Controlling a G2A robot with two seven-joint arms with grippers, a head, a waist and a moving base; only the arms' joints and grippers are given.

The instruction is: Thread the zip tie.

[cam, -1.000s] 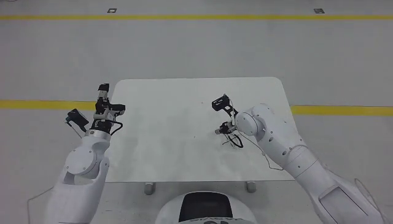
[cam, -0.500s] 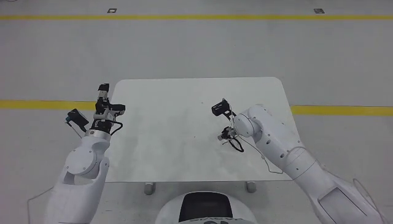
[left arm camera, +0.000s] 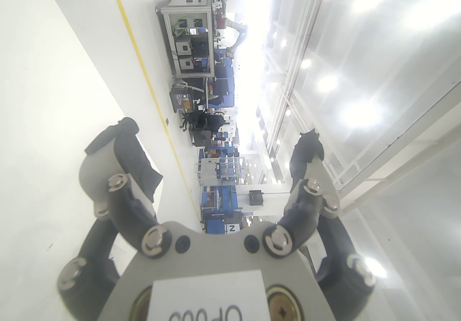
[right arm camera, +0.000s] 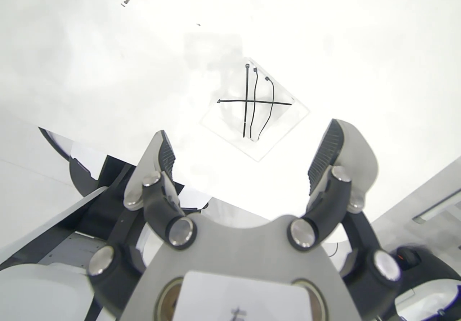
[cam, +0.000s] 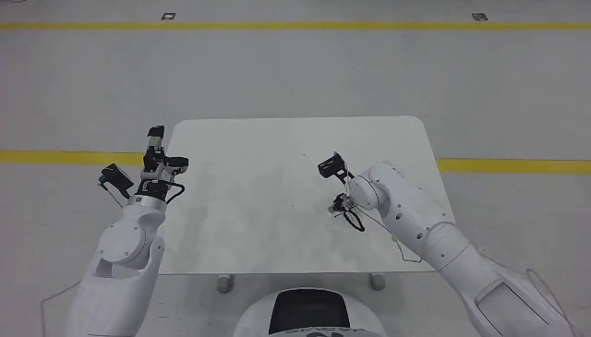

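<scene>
Several black zip ties point(right arm camera: 252, 103) lie on a clear square sheet point(right arm camera: 284, 128) on the white table point(cam: 268, 152); one lies crosswise over the others. My right gripper point(right arm camera: 248, 139) hangs open just above and short of the sheet, with nothing between its ribbed pads point(right arm camera: 324, 149). From above, the right gripper point(cam: 340, 204) is over the table's right half. My left gripper point(cam: 162, 152) is at the table's left edge, raised and pointing away from the table. In its own view the left gripper point(left arm camera: 216, 131) is open and holds nothing.
A few small dark specks point(right arm camera: 126, 0) lie on the table beyond the sheet. The table's near edge point(cam: 277, 270) is close to the right forearm. Bare floor with yellow lines point(cam: 295, 26) surrounds the table.
The right arm has shifted slightly toward the table's near edge, carrying its open gripper along. The left arm has kept still.
</scene>
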